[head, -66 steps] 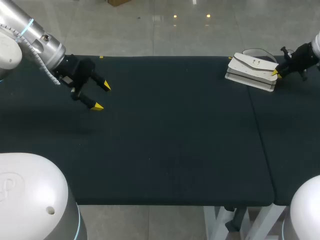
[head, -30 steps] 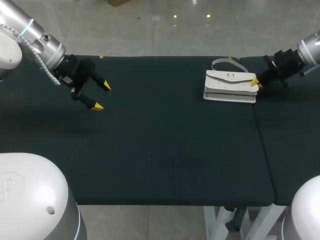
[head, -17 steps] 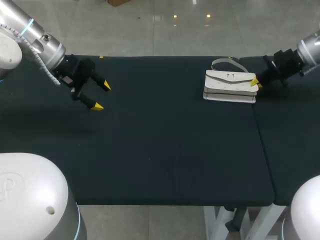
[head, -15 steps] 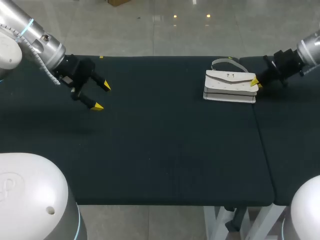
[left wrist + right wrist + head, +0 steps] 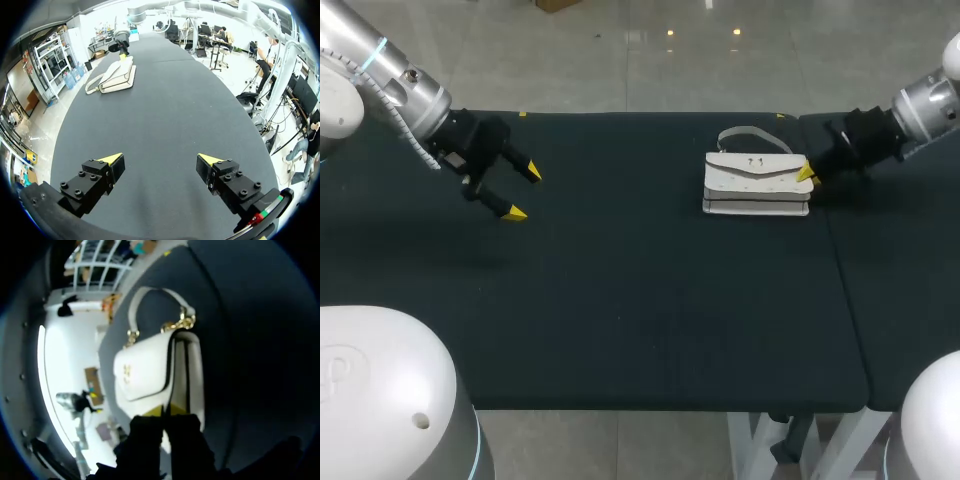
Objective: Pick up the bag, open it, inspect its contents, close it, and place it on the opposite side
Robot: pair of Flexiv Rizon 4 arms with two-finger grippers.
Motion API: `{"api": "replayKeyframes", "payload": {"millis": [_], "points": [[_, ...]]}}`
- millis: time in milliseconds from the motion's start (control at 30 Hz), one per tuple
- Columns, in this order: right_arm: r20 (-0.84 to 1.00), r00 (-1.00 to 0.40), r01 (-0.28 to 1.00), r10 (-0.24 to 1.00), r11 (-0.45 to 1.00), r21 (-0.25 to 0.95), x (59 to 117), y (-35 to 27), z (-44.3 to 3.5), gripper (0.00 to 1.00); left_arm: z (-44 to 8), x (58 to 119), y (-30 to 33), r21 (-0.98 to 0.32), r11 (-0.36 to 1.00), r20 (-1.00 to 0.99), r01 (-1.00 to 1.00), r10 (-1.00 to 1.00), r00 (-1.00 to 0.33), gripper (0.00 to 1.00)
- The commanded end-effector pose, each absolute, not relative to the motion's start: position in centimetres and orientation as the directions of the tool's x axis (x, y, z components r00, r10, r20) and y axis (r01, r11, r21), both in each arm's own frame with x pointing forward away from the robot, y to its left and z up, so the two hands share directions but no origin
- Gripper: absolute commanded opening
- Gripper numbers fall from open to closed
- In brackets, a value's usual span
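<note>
Bag (image 5: pixel 756 185): white handbag with a flap front, lying flat on the far right part of the table, well apart from the left gripper.
Left arm (image 5: pixel 390 70): enters at the far left corner of the head view and hangs above the table's left side.
Left gripper (image 5: pixel 524 192): fingers spread wide with nothing between them; in the left wrist view the yellow tips (image 5: pixel 111 159) frame bare tabletop, and the bag (image 5: pixel 117 75) lies far ahead of them.
Table (image 5: pixel 650 300): dark cloth surface; a seam runs front to back just right of the bag.
Strap (image 5: pixel 752 133): pale loop arching from the bag's far edge; in the right wrist view it (image 5: pixel 150 295) joins the bag (image 5: pixel 150 370) by gold chain links (image 5: pixel 182 322).
Right gripper (image 5: pixel 806 175): fingers pressed together, tips against the bag's right end; the right wrist view (image 5: pixel 166 412) shows them meeting at the bag's near end, and part of it is pinched between them.
Right arm (image 5: pixel 920 105): comes in from the far right edge of the head view.
</note>
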State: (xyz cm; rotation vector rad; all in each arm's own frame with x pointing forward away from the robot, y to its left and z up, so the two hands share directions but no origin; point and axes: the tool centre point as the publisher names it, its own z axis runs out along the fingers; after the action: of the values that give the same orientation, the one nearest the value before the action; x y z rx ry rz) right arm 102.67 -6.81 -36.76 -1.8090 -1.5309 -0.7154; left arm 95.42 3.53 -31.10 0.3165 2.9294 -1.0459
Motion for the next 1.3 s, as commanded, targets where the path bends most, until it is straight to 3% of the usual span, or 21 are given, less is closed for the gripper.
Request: {"api": "replayKeyframes", "payload": {"millis": [33,533,1067,1300], "points": [[0.732,0.171,0.978,0.659,-0.206,-0.043,99.3,-4.3,-36.1,0.0,-31.2,95.5,3.5,-0.627,0.754,-0.084,0.196,0.185,-0.979,1.0],[0.769,0.178,0.967,0.614,-0.252,-0.023,95.4,2.9,-37.7,0.0,-31.2,95.5,3.5,-0.627,0.754,-0.084,0.196,0.185,-0.979,1.0],[0.769,0.178,0.967,0.614,-0.252,-0.023,95.4,2.9,-37.7,0.0,-31.2,95.5,3.5,-0.627,0.754,-0.084,0.196,0.185,-0.979,1.0],[0.809,0.126,0.985,0.575,-0.171,-0.032,94.1,7.4,-37.4,0.0,-31.2,95.5,3.5,-0.627,0.754,-0.084,0.196,0.185,-0.979,1.0]]}}
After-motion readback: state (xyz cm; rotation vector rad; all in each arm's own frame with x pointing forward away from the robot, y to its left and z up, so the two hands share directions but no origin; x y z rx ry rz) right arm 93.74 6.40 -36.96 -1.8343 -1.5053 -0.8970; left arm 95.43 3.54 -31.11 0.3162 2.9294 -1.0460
